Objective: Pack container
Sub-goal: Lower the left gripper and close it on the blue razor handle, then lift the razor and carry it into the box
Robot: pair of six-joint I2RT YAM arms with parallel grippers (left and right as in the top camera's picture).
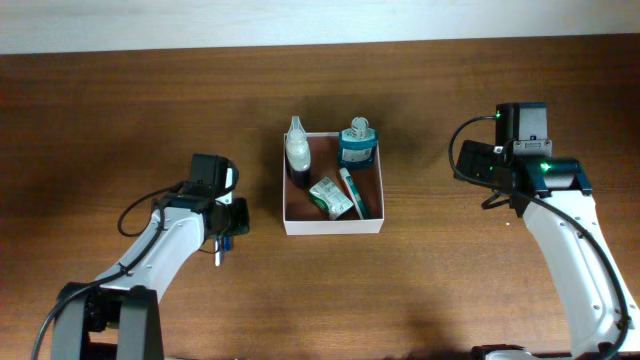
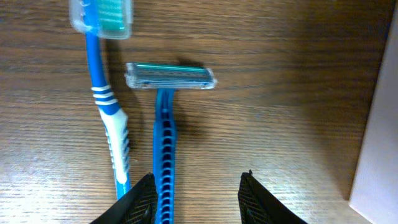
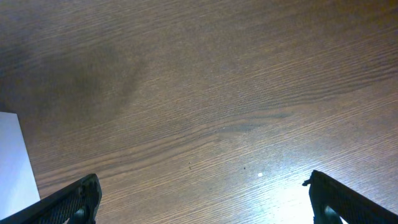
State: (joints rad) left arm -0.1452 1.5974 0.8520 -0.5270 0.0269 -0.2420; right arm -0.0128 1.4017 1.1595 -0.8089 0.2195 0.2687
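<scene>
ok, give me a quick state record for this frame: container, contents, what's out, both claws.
container: open-top, white walls, centre of table
inside: white bottle, teal bottle, green packet, slim teal item
outside: razor and toothbrush, side by side left of the container
left claw: open, over razor handle, gripping nothing
right claw: open, over bare table right of the container

L arm point(image 1: 165, 243), white links w/ black joints, comes in from lower left, wrist pitched down. L pincer point(image 2: 198, 202), black, two fingers, sits low w/ jaws partly apart. R arm point(image 1: 565, 250), same build, runs up the right side, wrist turned inward. R pincer point(image 3: 208, 205) gapes wide.
</scene>
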